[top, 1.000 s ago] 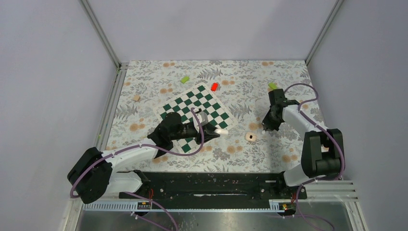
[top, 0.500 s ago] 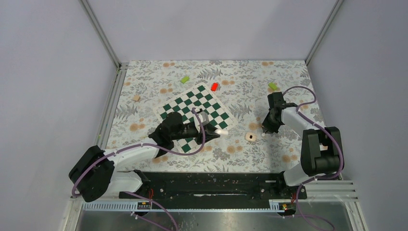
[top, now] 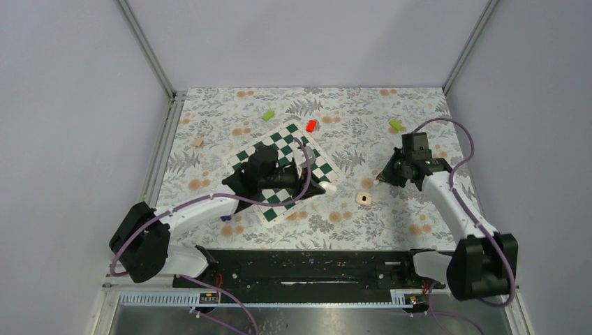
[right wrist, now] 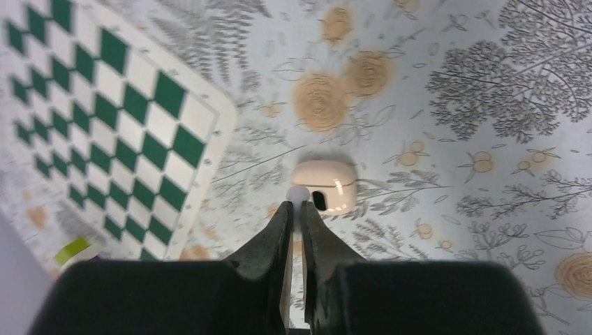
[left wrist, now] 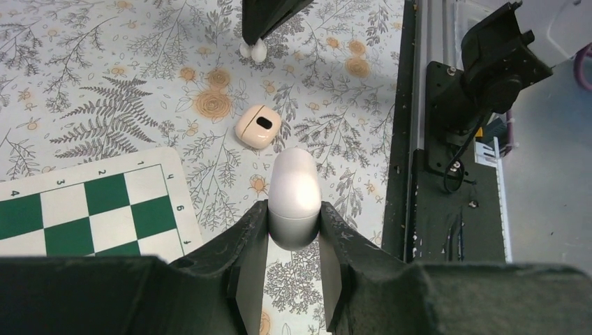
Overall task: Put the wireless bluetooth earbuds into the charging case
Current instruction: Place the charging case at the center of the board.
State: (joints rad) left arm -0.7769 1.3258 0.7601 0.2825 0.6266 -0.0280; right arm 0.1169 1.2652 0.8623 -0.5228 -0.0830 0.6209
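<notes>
As both arms reach over the floral counter (top: pixel 216 115), the L arm (top: pixel 202 209) stretches across the green-and-white chessboard (top: pixel 297 139) and the R arm (top: pixel 454 202) bends in from the right side. The L fingers (left wrist: pixel 293 213) are clamped on a white oval object (left wrist: pixel 294 188). Most of it sticks out past the tips, above the cloth just off the board's edge. Btwn the two sets of fingers the charging case (left wrist: pixel 257 125) lies flat on the counter, off the board, dark hollow facing up. The R fingers (right wrist: pixel 297 207) are nearly closed, pinching a small white earbud (right wrist: pixel 297 193) at the very tips. It hangs in the air near the case, not touching it. Farther back, well apart from all this, are a few small bits: a red block (top: pixel 311 125) by the board's far corner, a green block (top: pixel 268 115) to its left, a second green block (top: pixel 396 125) beyond the R fingers, and a tan block (top: pixel 199 142) near the left rail.
</notes>
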